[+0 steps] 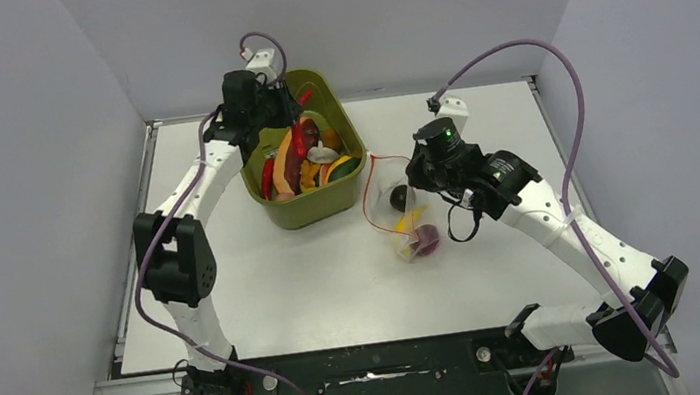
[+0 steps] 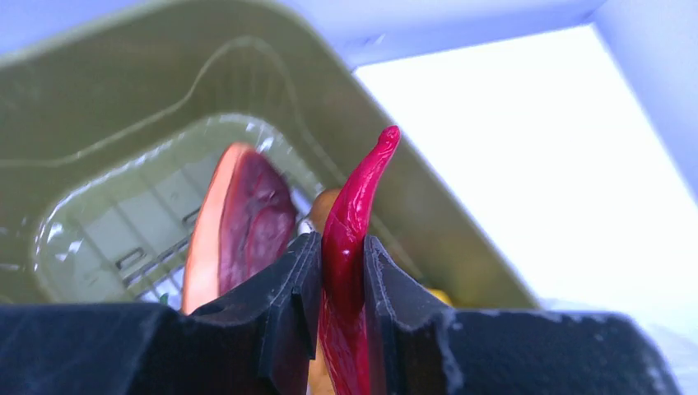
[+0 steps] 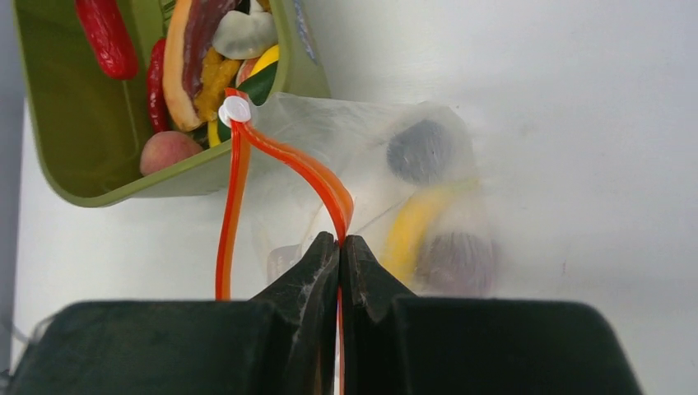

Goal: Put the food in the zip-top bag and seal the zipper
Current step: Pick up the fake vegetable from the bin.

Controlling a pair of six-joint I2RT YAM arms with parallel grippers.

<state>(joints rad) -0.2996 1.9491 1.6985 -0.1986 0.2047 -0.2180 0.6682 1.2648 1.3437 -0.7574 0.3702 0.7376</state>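
Three food pieces (image 3: 416,222) lie in the bag (image 3: 346,132) just beyond the right gripper (image 3: 340,240), which is clamped on the open zipper (image 3: 304,169). The left gripper (image 2: 340,247) is closed on a pepper (image 2: 354,206); below it the bin (image 2: 123,123) holds more food. Sealing is not yet done.

The red pepper (image 2: 354,206) runs between the left gripper's (image 2: 340,243) jaws and off the bottom edge, its lower end unseen. Through the cloudy zip-top bag (image 3: 362,136), the banana (image 3: 416,222) and two dark round pieces (image 3: 424,152) show only as blurs, and the zipper (image 3: 300,164) vanishes between the right gripper's (image 3: 341,240) jaws.
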